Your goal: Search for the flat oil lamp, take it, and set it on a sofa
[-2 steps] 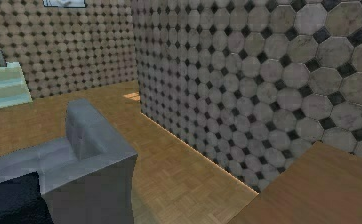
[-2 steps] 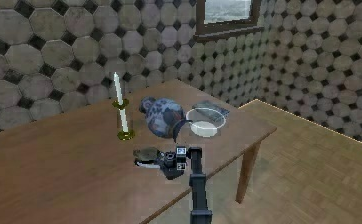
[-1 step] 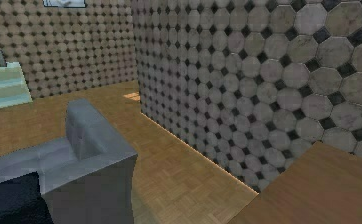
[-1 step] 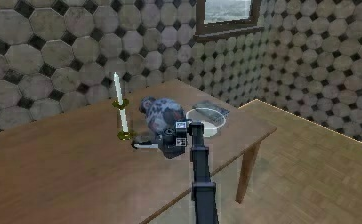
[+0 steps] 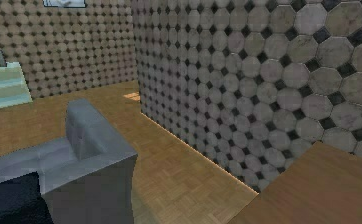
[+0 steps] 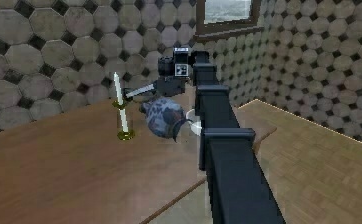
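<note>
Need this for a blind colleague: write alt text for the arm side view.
The robot's dark arm reaches over a wooden table, its end effector near a white candle and a rounded blue-grey object. Whether it holds anything cannot be told.

Tiled walls (image 5: 239,80) enclosed a wood floor (image 5: 179,170). A grey sofa (image 5: 84,160) stood near a table (image 5: 309,195); a window (image 6: 229,8), seemingly, sat high on one wall.

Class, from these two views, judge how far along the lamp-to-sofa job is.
Search looks done: a rounded blue-grey object, possibly the lamp, lies on the wooden table beside a candle. In hand: the arm reaches out, its jaws by that object; whether they hold anything cannot be told. Left: lifting it and setting it on the grey sofa.
</note>
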